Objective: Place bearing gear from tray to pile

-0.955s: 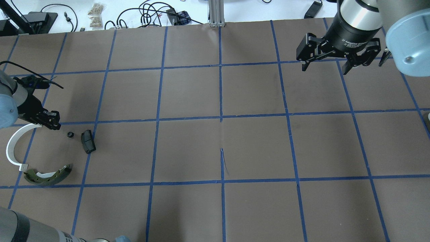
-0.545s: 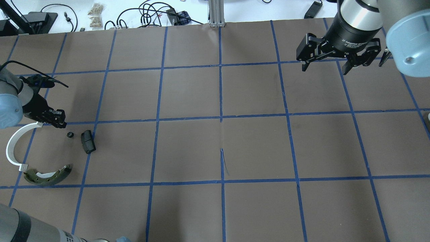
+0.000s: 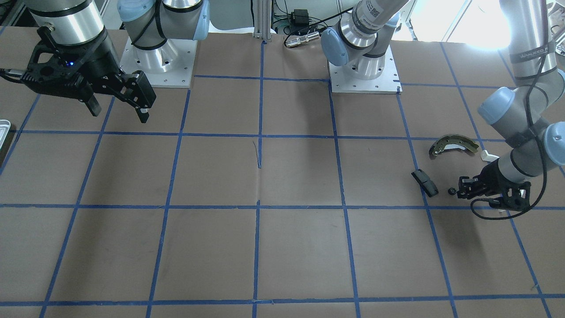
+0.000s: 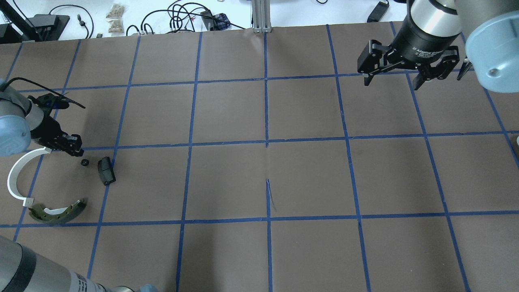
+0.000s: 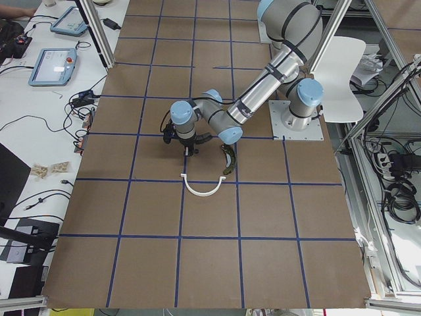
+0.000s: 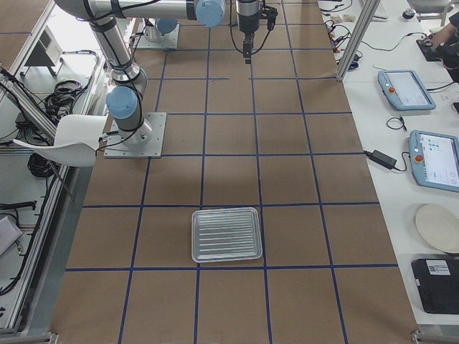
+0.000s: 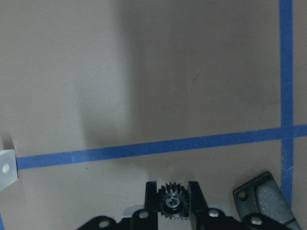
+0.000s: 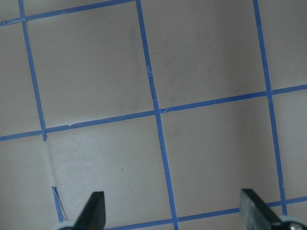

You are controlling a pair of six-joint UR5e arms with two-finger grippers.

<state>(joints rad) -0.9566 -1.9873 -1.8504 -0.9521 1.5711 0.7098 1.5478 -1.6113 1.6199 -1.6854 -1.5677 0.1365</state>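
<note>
left gripper (image 4: 78, 152) shifted toward gear (image 4: 84, 162), jaws narrow, grip unclear | gear unmoved beside block (image 4: 106, 170) | right gripper (image 4: 392, 84) wide, unmoved

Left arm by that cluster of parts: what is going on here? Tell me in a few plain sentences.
The left gripper is at the bearing gear, with its partly closed fingers on either side of it. The gear lies on the table beside the black block, near the white arc and the brake shoe, so it is at the pile. I cannot tell whether the fingers touch it. The tray looks empty. The right gripper hangs open, far from the parts.
</note>
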